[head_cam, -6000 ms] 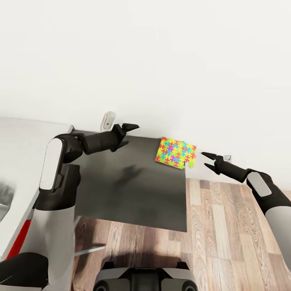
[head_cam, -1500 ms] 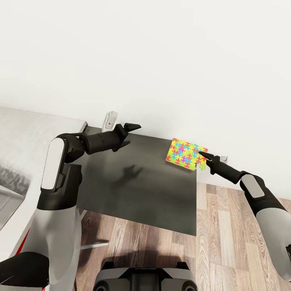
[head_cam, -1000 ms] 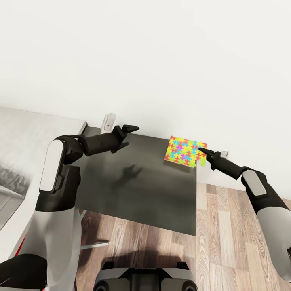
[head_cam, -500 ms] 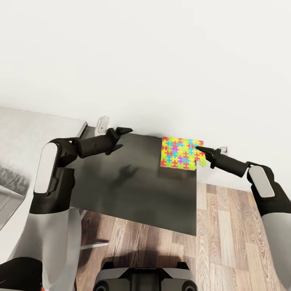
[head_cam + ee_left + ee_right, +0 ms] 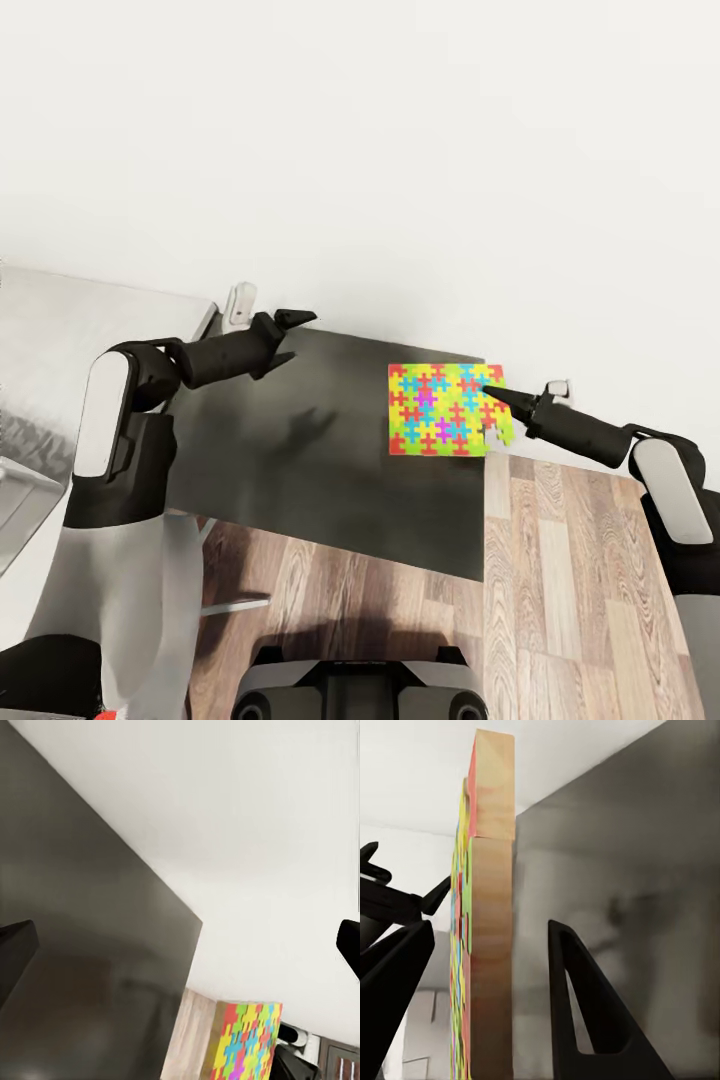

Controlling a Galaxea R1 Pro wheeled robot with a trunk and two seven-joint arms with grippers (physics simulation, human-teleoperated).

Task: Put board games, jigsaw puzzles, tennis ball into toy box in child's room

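Where the table [image 5: 330, 470] ends, bright multicoloured jigsaw puzzle [image 5: 440, 408] between the right hand's [image 5: 493, 394] spread fingers.

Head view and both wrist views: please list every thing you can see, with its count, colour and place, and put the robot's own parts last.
Thin flat square jigsaw puzzle: one, yellow, pink, green and blue, up in the air by the far right corner of the dark wing.
Dark grey table wing: one, against the wall.
Pale grey table top: one, left.
Wood plank floor: brown, below and right.
Wall: white, behind.
Left end effector: black, open, above the wing's far left.
Right end effector: black, straddling the puzzle's right edge, fingers either side.
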